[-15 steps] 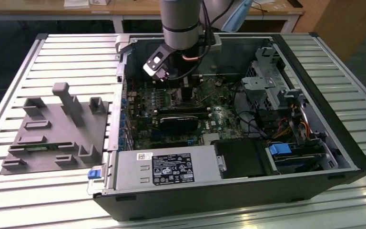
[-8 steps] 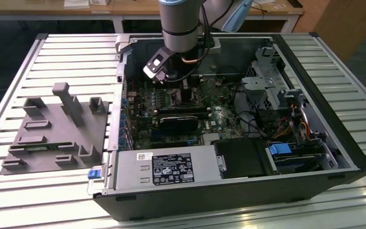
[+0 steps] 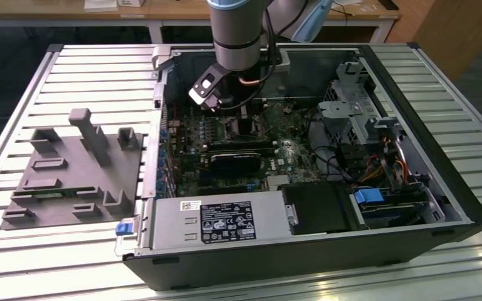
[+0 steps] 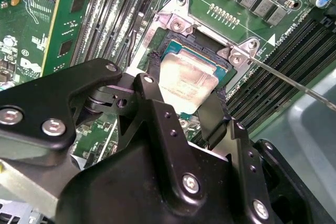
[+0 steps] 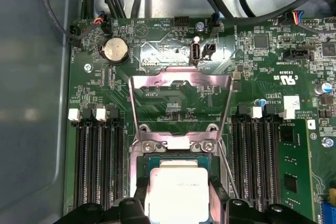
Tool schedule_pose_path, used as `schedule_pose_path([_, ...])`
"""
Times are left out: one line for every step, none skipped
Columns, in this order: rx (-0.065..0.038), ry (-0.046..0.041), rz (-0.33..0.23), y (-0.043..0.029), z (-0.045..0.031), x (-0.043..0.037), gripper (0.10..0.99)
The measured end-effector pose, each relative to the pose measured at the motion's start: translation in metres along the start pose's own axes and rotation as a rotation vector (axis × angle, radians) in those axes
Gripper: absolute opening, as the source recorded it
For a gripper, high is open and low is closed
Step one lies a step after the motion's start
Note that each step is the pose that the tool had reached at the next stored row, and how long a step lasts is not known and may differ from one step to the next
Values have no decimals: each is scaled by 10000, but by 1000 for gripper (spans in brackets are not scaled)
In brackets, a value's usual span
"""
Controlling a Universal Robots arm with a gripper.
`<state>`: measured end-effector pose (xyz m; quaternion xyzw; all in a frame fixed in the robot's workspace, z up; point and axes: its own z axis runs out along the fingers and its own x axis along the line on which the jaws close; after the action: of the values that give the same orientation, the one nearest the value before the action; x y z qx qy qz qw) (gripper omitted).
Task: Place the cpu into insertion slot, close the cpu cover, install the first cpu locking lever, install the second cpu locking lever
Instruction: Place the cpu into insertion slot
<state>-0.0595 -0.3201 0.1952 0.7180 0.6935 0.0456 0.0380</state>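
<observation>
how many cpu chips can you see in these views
1: the cpu lies at the insertion slot on the green board, in both wrist views, with the cpu cover swung open. Others could be hidden elsewhere in the case.

A silver-grey chip [image 5: 176, 192] is gleaming over a green circuit board [image 5: 168, 40] that is showing fine white print and rows of pale solder dots. The gripper [image 4: 180, 94] is showing matt black, its screws shining silver. The metal cover [image 5: 181, 80] is glinting silver with a pinkish sheen. Black memory slots [image 5: 97, 156] are forming dark stripes, tipped with white clips [image 5: 74, 114]. In the exterior view, a computer case [image 3: 308, 257] is showing black, a slatted table [image 3: 23, 81] is striping pale grey, a moulded tray [image 3: 73, 175] is looking plain grey, and a small tab [image 3: 125, 227] is standing out bright blue.
</observation>
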Motion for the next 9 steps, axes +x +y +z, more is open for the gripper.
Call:
schedule_pose_path([1,-1,0,-1,6,0,533])
schedule_pose_path([1,-2,0,-2,9,-1,533])
schedule_pose_path([3,-4,-1,-3,10,-1,533])
schedule_pose_path([3,-4,0,-3,12,-1,533])
schedule_pose_path([1,-2,0,-3,14,-1,533])
schedule_pose_path([2,-2,0,-4,14,-1,533])
schedule_pose_path([2,-2,0,-4,14,-1,533])
schedule_pose_path([2,-2,0,-4,14,-1,533])
schedule_pose_path([1,-2,0,-4,14,-1,533])
